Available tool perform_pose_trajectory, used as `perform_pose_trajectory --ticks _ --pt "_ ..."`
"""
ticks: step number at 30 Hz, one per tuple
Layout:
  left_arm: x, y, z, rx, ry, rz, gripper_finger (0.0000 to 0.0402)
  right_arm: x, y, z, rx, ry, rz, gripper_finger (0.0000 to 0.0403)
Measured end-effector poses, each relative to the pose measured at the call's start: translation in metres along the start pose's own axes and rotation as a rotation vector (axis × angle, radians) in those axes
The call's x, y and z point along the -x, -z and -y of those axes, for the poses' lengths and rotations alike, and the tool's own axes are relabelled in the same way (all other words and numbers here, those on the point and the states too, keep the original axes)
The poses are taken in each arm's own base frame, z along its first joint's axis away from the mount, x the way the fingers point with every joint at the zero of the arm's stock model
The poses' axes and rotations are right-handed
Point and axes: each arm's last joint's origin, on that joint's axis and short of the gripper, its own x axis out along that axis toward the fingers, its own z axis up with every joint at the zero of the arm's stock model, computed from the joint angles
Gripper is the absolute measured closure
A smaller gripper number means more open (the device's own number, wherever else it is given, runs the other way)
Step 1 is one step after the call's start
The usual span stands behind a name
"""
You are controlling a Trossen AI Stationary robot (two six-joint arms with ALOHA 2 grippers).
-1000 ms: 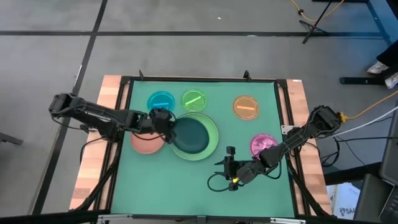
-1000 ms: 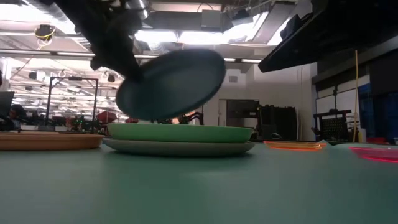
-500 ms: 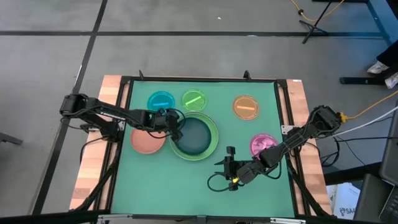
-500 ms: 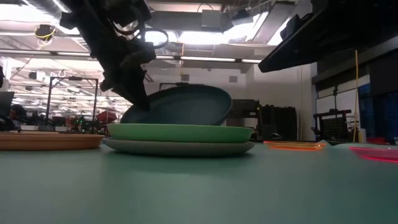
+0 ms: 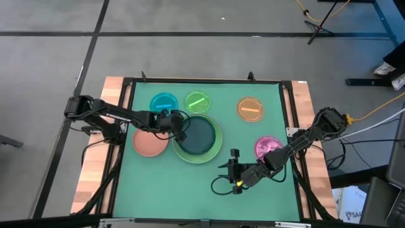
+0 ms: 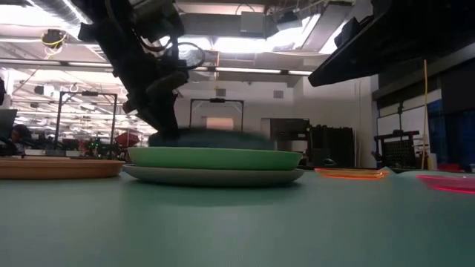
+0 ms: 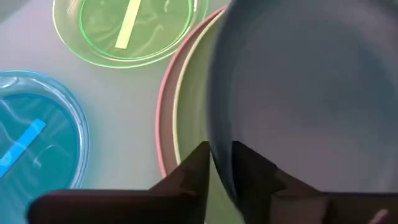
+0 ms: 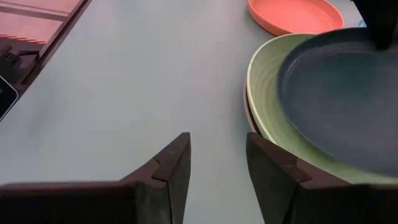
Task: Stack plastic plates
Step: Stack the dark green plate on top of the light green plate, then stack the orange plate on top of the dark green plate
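The dark teal plate [image 5: 201,135] is just above the large light green plate [image 5: 217,147], which sits on a grey plate [image 6: 215,176]. My left gripper [image 5: 180,133] is at the teal plate's left rim, starting to open. The salmon plate [image 5: 149,145] rests on the mat left of the stack. The small blue [image 5: 164,102], green [image 5: 197,101], orange [image 5: 250,109] and pink [image 5: 267,147] plates lie flat around it. My right gripper [image 5: 233,166] is open, low over bare mat near the stack's near-right side. My left gripper is letting go of the dark teal plate's rim on its left side [image 7: 216,146], one finger over the plate's inside and one outside. The fingers [image 6: 159,119] come down slanting from the table's left. The plate is about flat just above the light green plate [image 7: 189,118].
A green mat [image 5: 190,190] covers the table, with wooden strips [image 5: 95,164] at both sides and a dark frame around it. Free mat lies along the near edge. Cables run by the right arm.
My left gripper has moved down and toward the table's right, and is now letting go. The dark teal plate, held raised and tilted with its right edge high a second ago, has come down and now is about flat just above the light green plate.
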Motion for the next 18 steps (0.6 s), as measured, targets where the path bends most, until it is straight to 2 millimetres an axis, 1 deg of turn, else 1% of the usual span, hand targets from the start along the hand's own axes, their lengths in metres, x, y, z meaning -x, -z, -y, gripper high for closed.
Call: perform_pose_trajectory --ticks 3,6,10,13,16,18 --pt "-0.001 0.0 0.0 0.001 0.01 -0.014 0.0307 0.0 0.0 0.0 0.001 0.001 -0.001 0.0256" --pt "0.002 0.0 0.0 -0.004 0.038 -0.03 0.0289 0.0 0.0 0.0 0.001 0.001 -0.002 0.0256" --pt "0.02 -0.004 0.006 -0.045 0.078 -0.016 0.0283 0.0 0.0 0.0 0.001 0.0 -0.002 0.0256" --pt "0.035 0.0 0.014 -0.086 0.12 -0.012 0.0283 0.0 0.0 0.0 0.0 0.0 -0.002 0.0256" --pt "0.05 0.009 0.025 -0.128 0.185 -0.02 0.0283 0.0 0.0 0.0 -0.001 0.0 -0.002 0.0256" --pt "0.059 0.019 0.031 -0.145 0.22 -0.06 0.0282 0.0 0.0 0.0 0.0 -0.001 -0.004 0.0256"
